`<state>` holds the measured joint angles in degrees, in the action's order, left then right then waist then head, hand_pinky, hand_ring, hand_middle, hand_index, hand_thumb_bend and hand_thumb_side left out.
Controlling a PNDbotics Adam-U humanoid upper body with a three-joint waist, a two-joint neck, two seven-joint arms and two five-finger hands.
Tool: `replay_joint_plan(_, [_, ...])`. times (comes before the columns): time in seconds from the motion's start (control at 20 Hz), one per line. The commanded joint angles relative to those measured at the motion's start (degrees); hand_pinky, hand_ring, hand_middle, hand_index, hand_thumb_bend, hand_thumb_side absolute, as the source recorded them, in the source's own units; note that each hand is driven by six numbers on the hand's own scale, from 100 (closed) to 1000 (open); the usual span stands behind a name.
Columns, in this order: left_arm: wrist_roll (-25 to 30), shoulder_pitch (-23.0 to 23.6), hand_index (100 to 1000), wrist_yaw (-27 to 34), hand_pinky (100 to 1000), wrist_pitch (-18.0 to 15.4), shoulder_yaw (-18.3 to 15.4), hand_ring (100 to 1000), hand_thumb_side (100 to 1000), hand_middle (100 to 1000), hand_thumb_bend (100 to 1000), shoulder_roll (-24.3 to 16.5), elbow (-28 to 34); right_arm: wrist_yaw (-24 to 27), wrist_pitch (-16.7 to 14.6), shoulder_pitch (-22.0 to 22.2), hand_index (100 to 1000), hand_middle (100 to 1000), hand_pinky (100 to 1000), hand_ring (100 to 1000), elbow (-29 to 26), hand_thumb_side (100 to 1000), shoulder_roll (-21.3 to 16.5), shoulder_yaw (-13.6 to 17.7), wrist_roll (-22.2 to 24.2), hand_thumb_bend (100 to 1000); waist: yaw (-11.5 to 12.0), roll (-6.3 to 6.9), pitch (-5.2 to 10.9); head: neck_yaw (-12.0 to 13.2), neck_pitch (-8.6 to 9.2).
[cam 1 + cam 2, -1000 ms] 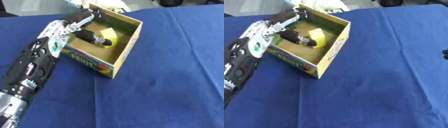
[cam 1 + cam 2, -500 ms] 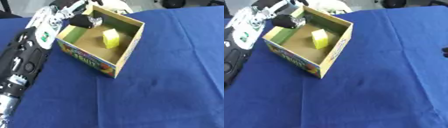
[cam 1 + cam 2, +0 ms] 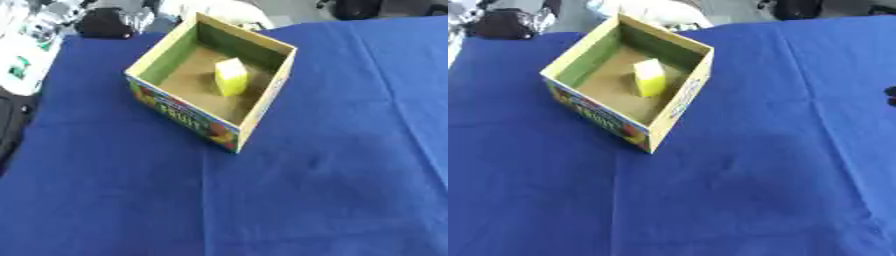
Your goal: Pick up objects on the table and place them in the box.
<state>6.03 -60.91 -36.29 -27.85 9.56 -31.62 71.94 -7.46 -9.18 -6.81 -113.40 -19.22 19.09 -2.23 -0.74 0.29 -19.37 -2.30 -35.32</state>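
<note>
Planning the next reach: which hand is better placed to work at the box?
Probably the left. The left hand is beside the box's far left corner; the right hand shows only as a dark sliver at the right edge, well away from it.

The left arm (image 3: 22, 75) comes in along the left edge of the view, white and black, reaching toward the far left corner of the table. Its left hand (image 3: 105, 22) is up there, beyond the box (image 3: 210, 80), its dark fingers holding nothing. A dark sliver of the right hand (image 3: 891, 96) shows at the right edge.
</note>
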Motion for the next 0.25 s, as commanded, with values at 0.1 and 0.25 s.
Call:
replay_joint_plan(0.1, [-3.78,3.47,828,3.89,763,0.76,-3.25,834,728,839,100,-5.74,6.78,-0.46,-0.23,-0.04,821,577,693,700,-1.19,1000,-2.0,0.79,-0.67,100,0.78,-0.54,1.52,-0.35,0.4])
replay_joint_plan(0.25, [-6.39,7.71,812,6.5,757,3.14,-4.91,831,856,845,230,-7.22,11.02,-0.54,-0.45,-0.21,822,582,694,704,-1.19,1000,-2.32,0.93,-1.14,100,1.88,-1.05,1.49,-0.66,0.79])
